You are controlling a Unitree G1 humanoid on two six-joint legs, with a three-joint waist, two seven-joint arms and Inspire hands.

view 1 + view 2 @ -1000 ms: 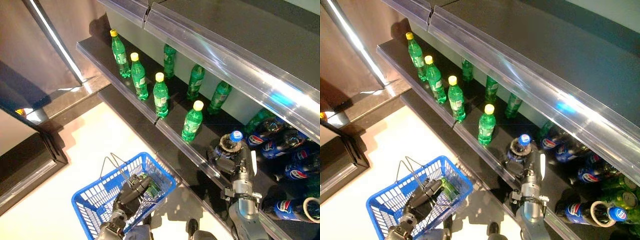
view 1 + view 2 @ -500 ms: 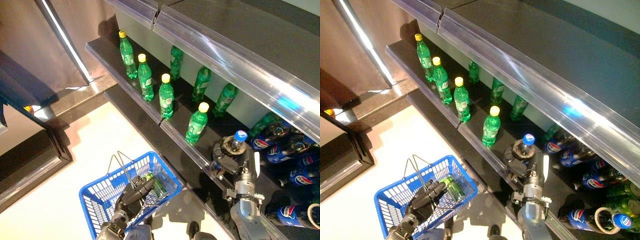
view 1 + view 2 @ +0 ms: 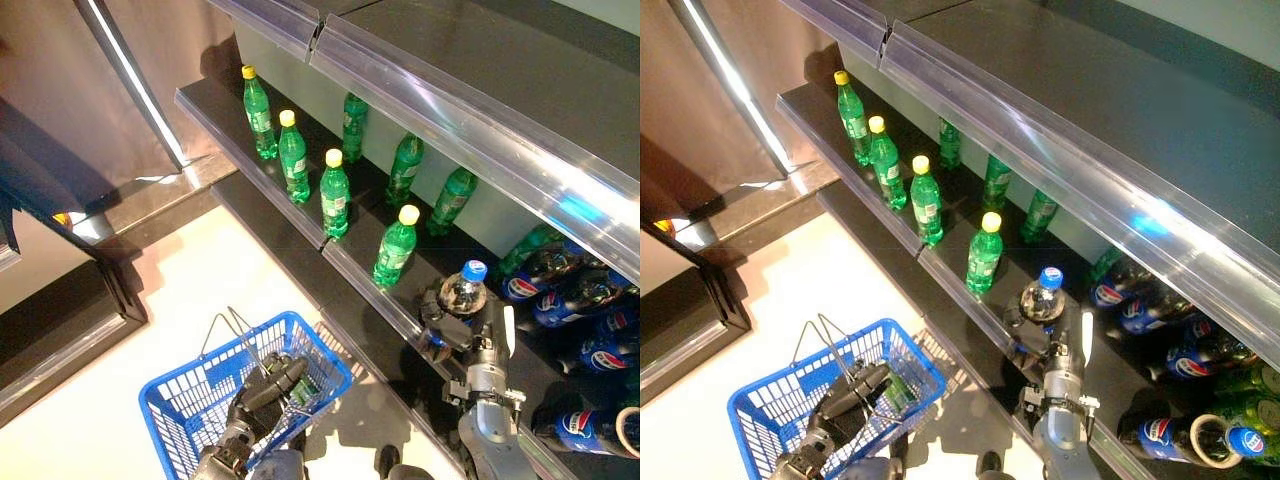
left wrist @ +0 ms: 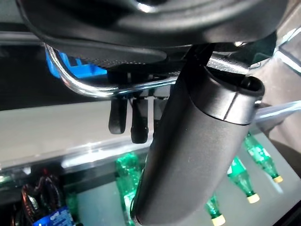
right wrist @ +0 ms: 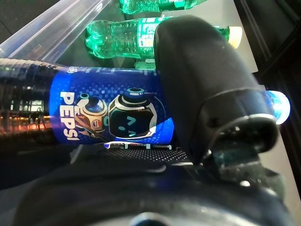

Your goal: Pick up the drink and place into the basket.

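My right hand (image 3: 452, 327) is closing on a dark cola bottle (image 3: 464, 288) with a blue cap and blue label, standing upright at the shelf's front edge. The right wrist view shows the thumb (image 5: 207, 89) at the bottle's neck. My left hand (image 3: 262, 385) is shut on the wire handles (image 4: 94, 87) of the blue basket (image 3: 190, 395), which hangs low at the left. A green bottle (image 3: 303, 392) lies inside the basket.
Green bottles with yellow caps (image 3: 334, 192) stand in a row along the dark shelf (image 3: 290, 205). More cola bottles (image 3: 590, 310) lie at the right of the shelf. A clear shelf rail (image 3: 470, 120) runs overhead. A dark cabinet (image 3: 60, 330) stands at the left.
The camera has shifted slightly. My right hand is now closing on the cola bottle. The blue basket has moved a little to the left.
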